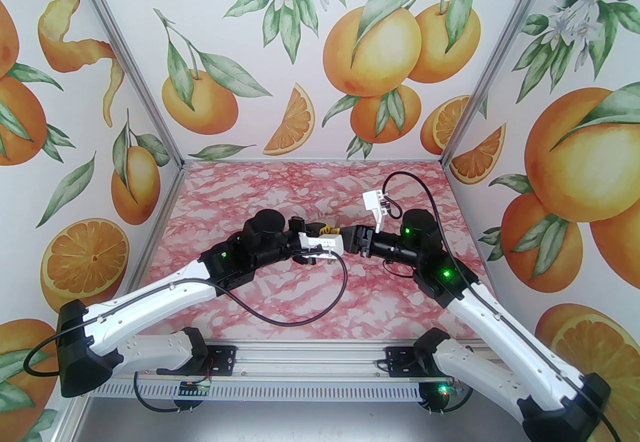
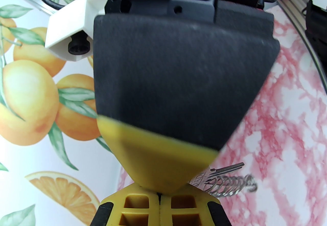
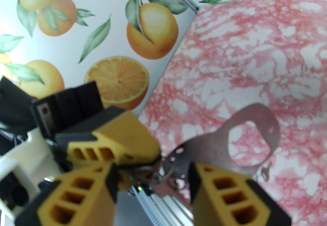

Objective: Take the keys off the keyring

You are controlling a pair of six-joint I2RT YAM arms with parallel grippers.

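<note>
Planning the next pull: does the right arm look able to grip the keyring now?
Probably yes: the keyring ends between the open jaws of the right gripper, nothing blocking; the left gripper pinches the keys beside it.

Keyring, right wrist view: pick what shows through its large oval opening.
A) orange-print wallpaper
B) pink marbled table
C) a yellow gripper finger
B: the keyring hangs above the table, and the pink marbling fills the oval opening.
</note>
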